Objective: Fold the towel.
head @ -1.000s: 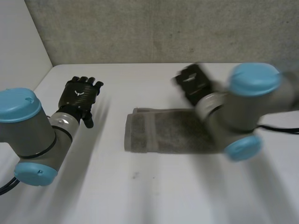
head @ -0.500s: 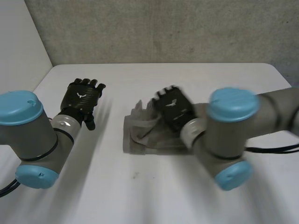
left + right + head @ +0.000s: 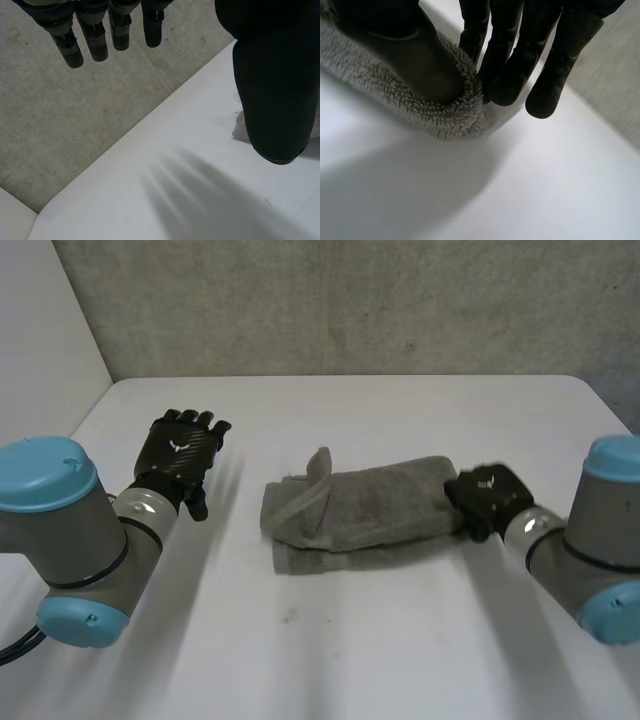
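The grey towel (image 3: 360,510) lies folded in a long bundle mid-table, with a loose flap standing up at its left end. My right hand (image 3: 487,495) is at the towel's right end. In the right wrist view the towel's rolled edge (image 3: 445,117) is pinched between the thumb (image 3: 400,45) and the curled fingers (image 3: 510,60). My left hand (image 3: 180,455) hovers over bare table left of the towel, apart from it, open. Its straight fingers (image 3: 95,35) and thumb (image 3: 272,85) hold nothing, and a bit of towel (image 3: 240,127) shows beside the thumb.
The white table (image 3: 350,640) ends at a grey wall (image 3: 350,300) behind and a white side panel (image 3: 50,330) at the left. Bare tabletop lies in front of the towel and between it and my left hand.
My right hand swept left over the towel, then drew back to its right end and closed on it. The towel is rumpled, a flap now up at its left end. The left hand hardly moved.
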